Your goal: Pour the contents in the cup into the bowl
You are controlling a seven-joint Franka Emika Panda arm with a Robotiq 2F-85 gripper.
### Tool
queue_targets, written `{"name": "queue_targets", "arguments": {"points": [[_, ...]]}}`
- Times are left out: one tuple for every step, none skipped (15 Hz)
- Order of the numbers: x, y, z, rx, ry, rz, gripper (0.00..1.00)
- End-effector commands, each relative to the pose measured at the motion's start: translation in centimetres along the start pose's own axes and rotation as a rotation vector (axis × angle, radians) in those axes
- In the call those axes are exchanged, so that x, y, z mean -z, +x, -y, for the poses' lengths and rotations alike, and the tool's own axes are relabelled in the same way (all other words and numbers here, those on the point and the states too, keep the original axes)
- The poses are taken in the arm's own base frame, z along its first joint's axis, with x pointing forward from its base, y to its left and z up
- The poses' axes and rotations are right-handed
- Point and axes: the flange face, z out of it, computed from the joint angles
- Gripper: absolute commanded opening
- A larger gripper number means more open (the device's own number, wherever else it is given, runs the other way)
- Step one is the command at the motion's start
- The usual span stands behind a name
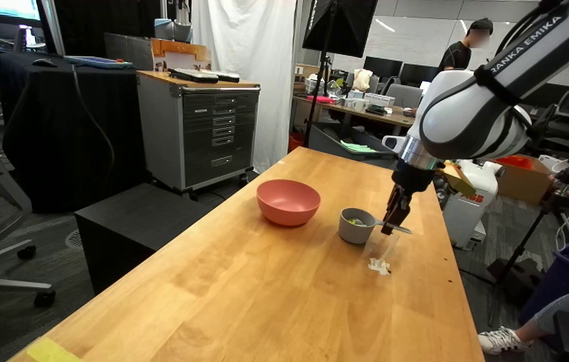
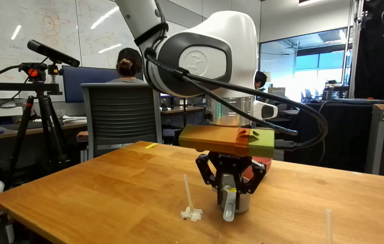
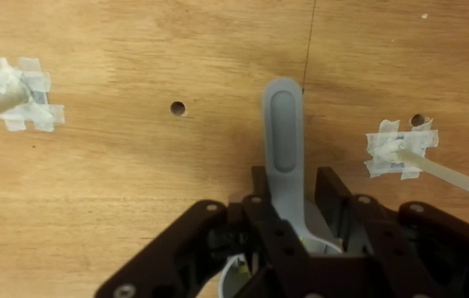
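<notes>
Claw has jaws parted around the cup handle, visible gap on 1 side in wrist view. Grey cup sits upright on wooden table, yellowish bits inside; pinkish-red bowl stands near, apart from cup, in an exterior view.

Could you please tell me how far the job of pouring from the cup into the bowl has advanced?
Done: the gripper has one finger on each side of the grey handle.
In hand: the grip; the wrist view shows a gap beside one finger, so it looks incomplete.
Left: lifting and pouring. Yellowish bits lie in the cup, which appears to rest on the table; none show in the bowl.
</notes>
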Motion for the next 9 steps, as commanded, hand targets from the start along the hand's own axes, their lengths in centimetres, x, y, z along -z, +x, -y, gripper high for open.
{"name": "queue_targets", "arguments": {"points": [[0.31, -0.12, -0.05, -0.008, -0.015, -0.019, 0.09], [0.31, -0.12, -0.07, -0.01, -0.016, -0.02, 0.09], [0.33, -0.11, -0.09, -0.012, -0.016, -0.02, 0.13], [0.33, -0.09, -0.09, -0.013, -0.016, -0.021, 0.13], [0.36, -0.1, -0.09, -0.013, -0.017, -0.021, 0.13], [0.39, -0.1, -0.07, -0.012, -0.018, -0.021, 0.13], [0.44, -0.12, -0.06, -0.011, -0.02, -0.022, 0.13], [0.52, -0.12, -0.06, -0.011, -0.023, -0.025, 0.13], [0.67, -0.13, -0.08, -0.011, -0.029, -0.029, 0.13]]}}
